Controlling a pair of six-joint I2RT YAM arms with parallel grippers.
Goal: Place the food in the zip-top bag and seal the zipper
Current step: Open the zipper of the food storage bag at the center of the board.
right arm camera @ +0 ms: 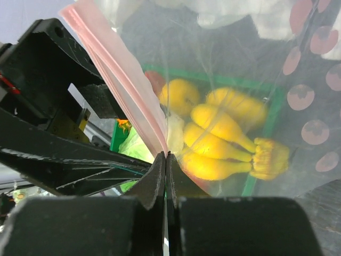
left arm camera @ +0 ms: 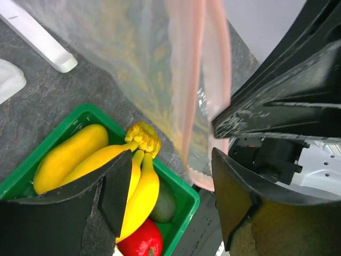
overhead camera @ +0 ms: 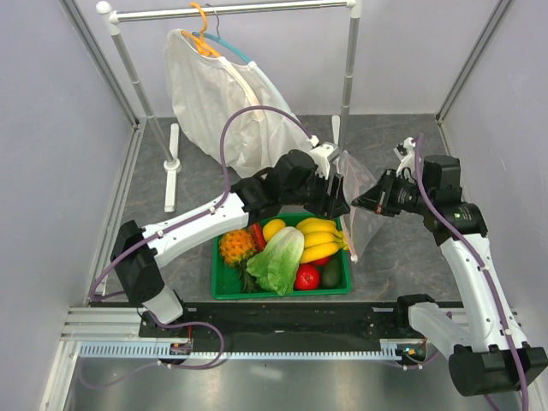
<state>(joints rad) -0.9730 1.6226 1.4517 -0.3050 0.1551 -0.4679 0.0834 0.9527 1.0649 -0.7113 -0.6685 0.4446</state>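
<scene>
The zip-top bag (overhead camera: 360, 205) hangs in the air above the right rim of the green basket (overhead camera: 257, 294). My right gripper (overhead camera: 358, 204) is shut on its edge by the pink zipper (right arm camera: 122, 80), jaws (right arm camera: 165, 160) pressed flat together. My left gripper (overhead camera: 336, 201) is open; the bag's pink strip (left arm camera: 194, 80) hangs just beyond its spread fingers (left arm camera: 170, 192), not gripped. The lettuce (overhead camera: 278, 257), the round yellow fruit (overhead camera: 274, 229) and the tomato (overhead camera: 306, 276) lie in the basket. The tomato also shows in the left wrist view (left arm camera: 138, 242).
The basket also holds a banana bunch (overhead camera: 318, 238), an orange pineapple (overhead camera: 236, 247) and a dark avocado (overhead camera: 331, 274). A white garment (overhead camera: 224, 107) hangs on a rack (overhead camera: 231, 10) at the back, its white foot (overhead camera: 171, 167) on the left.
</scene>
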